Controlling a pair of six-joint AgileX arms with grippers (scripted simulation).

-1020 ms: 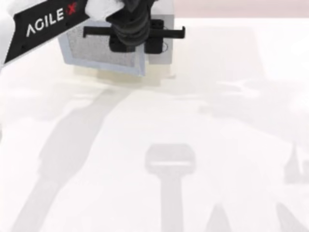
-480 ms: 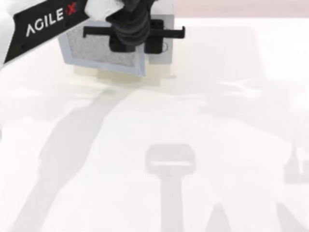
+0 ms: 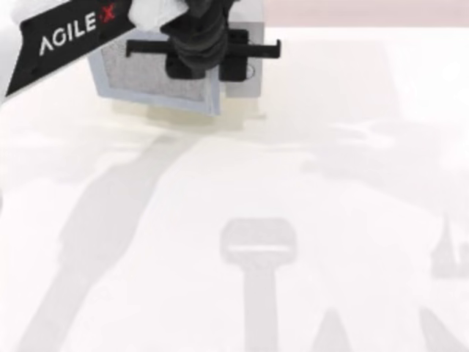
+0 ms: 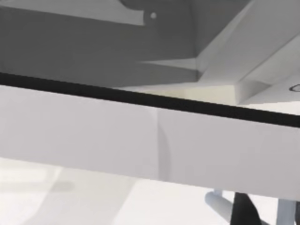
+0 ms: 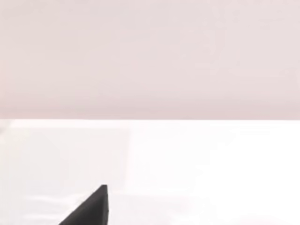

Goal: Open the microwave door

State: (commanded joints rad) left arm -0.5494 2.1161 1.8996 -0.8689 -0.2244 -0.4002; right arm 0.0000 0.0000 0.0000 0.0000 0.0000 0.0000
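A: What sort of place is this?

B: A rendered test scene, not a lived-in room. The counter [image 3: 308,220] is a flat, pale, featureless surface with only soft shadows on it.

A: Anything homely?

B: Only the microwave [image 3: 245,44], a small light-grey box at the counter's far left, with an arm marked AgileX [image 3: 66,37] over it. Behind it runs a plain pinkish wall [image 5: 150,56].
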